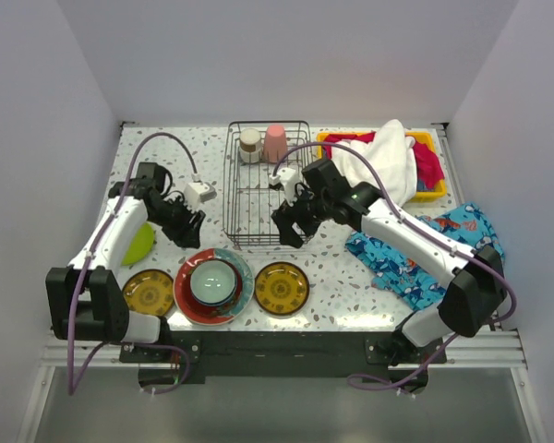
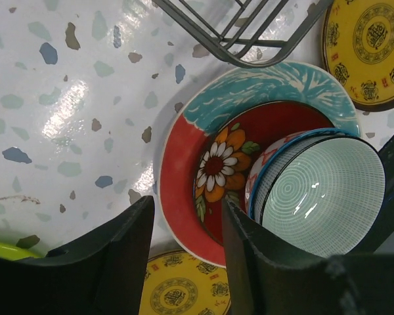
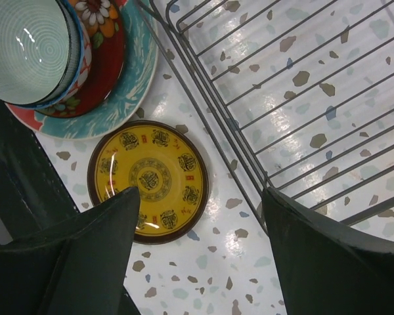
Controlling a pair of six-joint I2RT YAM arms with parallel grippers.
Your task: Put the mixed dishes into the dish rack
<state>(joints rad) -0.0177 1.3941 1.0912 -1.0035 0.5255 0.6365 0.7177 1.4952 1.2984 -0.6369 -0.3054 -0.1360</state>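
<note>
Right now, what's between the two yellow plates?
The red plate, bowls stacked on it, sits between the left yellow plate and right yellow plate; top view shows it.

Left arm [image 1: 111, 233] is partly covering the lime-green round plate [image 1: 140, 245]; pale green ribbed bowl [image 1: 212, 280] is hiding most of the patterned bowl [image 2: 257, 172] nested beneath.

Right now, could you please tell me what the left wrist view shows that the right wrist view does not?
Left only: the edge of the lime-green plate and a second amber patterned plate. Right only: the grid floor of the dark wire dish rack. Both: the red teal-rimmed plate, the stacked bowls, one amber plate and the rack's corner.
</note>
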